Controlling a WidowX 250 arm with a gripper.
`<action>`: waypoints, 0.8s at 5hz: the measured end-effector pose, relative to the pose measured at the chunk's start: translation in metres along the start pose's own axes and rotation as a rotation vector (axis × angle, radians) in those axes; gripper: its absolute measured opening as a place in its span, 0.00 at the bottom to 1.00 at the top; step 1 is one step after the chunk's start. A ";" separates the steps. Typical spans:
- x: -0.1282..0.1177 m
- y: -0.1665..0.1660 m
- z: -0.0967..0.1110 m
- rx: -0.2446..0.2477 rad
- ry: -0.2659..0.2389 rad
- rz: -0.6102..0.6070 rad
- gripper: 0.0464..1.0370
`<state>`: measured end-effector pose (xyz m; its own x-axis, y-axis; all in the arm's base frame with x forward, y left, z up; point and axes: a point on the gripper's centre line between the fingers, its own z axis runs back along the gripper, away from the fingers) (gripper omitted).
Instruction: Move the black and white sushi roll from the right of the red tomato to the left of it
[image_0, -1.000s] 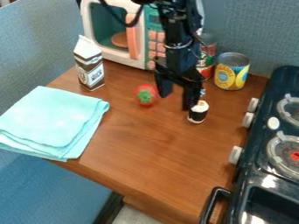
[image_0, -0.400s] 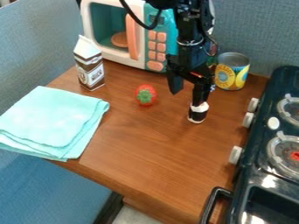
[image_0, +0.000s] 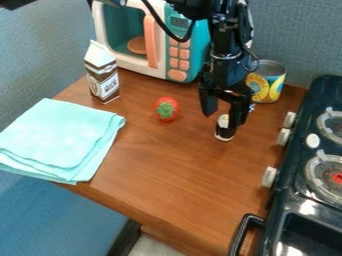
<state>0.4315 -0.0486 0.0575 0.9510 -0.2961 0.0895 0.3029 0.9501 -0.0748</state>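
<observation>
Near the right edge of the wooden table, toward the back, the jaws of the black gripper stand apart, pointing down. The small black-and-white sushi roll is upright on the wood right by them, partly hidden behind the finger nearer the stove; from here I can't tell whether the two touch. The other finger hangs over on the tomato's side. That red toy tomato, green leaves facing me, sits a little way to the left of the gripper. Just behind the arm, toward the back right corner, there's a yellow and blue can. A toy microwave with a pink handle takes up the back edge, and a brown-and-white carton stands in front of its left end, near the back left corner. A folded turquoise cloth covers the front left corner. The dark stove runs along the table's right edge.
</observation>
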 end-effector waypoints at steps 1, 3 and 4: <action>0.001 -0.003 0.000 -0.013 -0.008 0.004 0.97; 0.000 -0.002 -0.024 -0.028 0.047 -0.002 0.97; 0.004 -0.002 -0.029 -0.041 0.044 -0.005 0.97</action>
<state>0.4368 -0.0544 0.0294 0.9509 -0.3060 0.0458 0.3093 0.9440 -0.1148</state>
